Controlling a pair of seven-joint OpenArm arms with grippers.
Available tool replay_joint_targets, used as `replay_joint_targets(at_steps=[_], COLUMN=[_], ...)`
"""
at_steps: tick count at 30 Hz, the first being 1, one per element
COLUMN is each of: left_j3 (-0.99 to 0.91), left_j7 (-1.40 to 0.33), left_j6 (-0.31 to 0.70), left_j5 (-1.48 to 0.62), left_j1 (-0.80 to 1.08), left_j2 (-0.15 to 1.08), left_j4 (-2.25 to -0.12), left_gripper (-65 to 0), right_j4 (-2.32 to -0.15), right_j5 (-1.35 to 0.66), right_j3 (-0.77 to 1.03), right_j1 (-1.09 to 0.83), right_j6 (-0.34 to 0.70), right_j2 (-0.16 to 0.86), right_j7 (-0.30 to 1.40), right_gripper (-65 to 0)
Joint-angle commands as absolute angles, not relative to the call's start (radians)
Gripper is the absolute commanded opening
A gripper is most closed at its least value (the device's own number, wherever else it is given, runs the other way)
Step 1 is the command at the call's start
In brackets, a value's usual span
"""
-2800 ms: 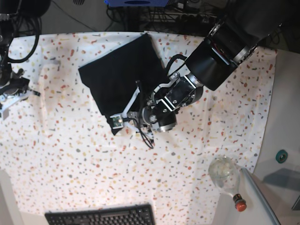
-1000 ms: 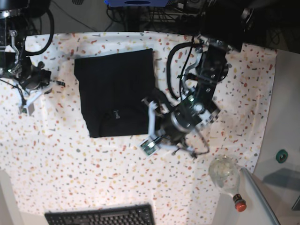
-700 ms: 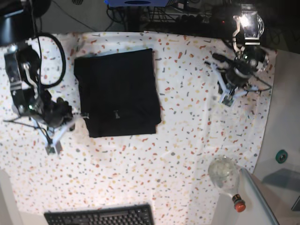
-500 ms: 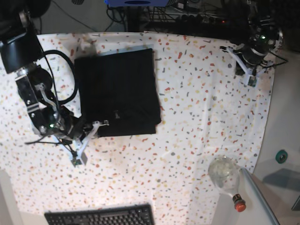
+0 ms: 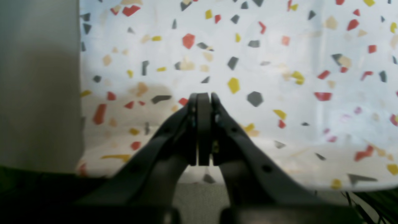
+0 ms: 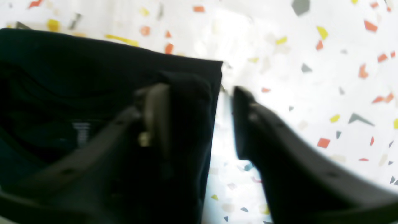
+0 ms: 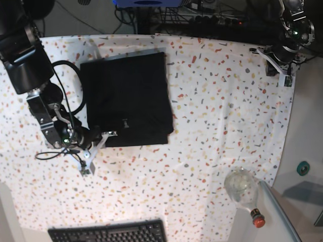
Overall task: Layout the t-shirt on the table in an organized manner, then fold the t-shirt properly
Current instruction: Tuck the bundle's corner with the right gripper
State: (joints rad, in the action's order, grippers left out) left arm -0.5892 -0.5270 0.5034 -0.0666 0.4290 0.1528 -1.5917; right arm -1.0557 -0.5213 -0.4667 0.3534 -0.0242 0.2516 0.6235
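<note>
Surface: the table (image 7: 212, 116) wears a white cloth flecked with red, orange, yellow and grey; cables and dark equipment crowd its far edge.
T-shirt: the t-shirt (image 7: 126, 98) lies on the left half of the base view as a flat black rectangle, already folded narrow, its small pale neck label (image 7: 124, 121) showing near the edge closest to the camera.
Right gripper: the right gripper (image 7: 96, 148) sits at the shirt's near left corner. In the right wrist view its jaws stand partly apart and straddle that corner, one finger (image 6: 155, 115) over the black cloth, the other over bare tablecloth. Nothing looks pinched yet.
Left gripper: the left gripper (image 5: 202, 99) hangs over the far right edge of the table, well apart from the shirt, jaws pressed together and holding nothing.
Step in hand: judging by the layout, the spreading is done and the folded shirt is being tidied at its near left corner.
Next move: it calls for closing on all the layers at that corner, then tugging it briefly outward to straighten it and letting go; a shallow bite could lift only the top layer.
Bystanders: a keyboard (image 7: 108, 232) and a clear bottle (image 7: 245, 194) lie near the front, clear of the work.
</note>
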Motion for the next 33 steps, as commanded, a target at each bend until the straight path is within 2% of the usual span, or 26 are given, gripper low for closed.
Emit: replay_joint_targets(at_steps=[1,2,3,12,20,24,30,33], left_j3=[-0.593,-0.593,-0.593,-0.593,-0.596,-0.596,-0.595,-0.595], left_j7=[-0.509,-0.509,-0.509,-0.506,-0.503,-0.503,-0.507,-0.504], left_j6=[0.503,0.503,0.503,0.503,0.503,0.503,0.503,0.503], left_j5=[-0.079,-0.079,-0.081,-0.076,-0.076,-0.076,-0.076,-0.076], left_j1=[0.426,0.424,0.423,0.42,0.42,0.42,0.401,0.4], left_j2=[0.165,0.165,0.165,0.165,0.166,0.166,0.166,0.166], left_j4=[-1.606,-1.604,-1.604,-1.58,-1.546,-1.546,-1.541,-1.529], left_gripper=[-65.0,-65.0,-65.0,-65.0,-65.0,-65.0,-65.0,-65.0], right_j4=[-1.07,-1.07,-1.07,-1.211,-1.412,-1.34,-1.139,-1.129], right_j5=[-0.526,-0.526,-0.526,-0.532,-0.527,-0.526,-0.526,-0.53], right_j3=[-0.461,-0.461,-0.458,-0.452,-0.249,-0.206,-0.206,-0.205], right_j1=[0.381,0.381,0.381,0.314,0.246,0.254,0.277,0.283], right_j6=[-0.022,-0.022,-0.022,-0.027,-0.076,-0.071,-0.071,-0.07], right_j2=[0.257,0.257,0.257,0.259,0.259,0.257,0.251,0.251], right_j7=[0.599,0.601,0.601,0.605,0.75,0.757,0.648,0.647], right_gripper=[-51.5,-60.3,-65.0,-65.0,-65.0,-65.0,-65.0,-65.0])
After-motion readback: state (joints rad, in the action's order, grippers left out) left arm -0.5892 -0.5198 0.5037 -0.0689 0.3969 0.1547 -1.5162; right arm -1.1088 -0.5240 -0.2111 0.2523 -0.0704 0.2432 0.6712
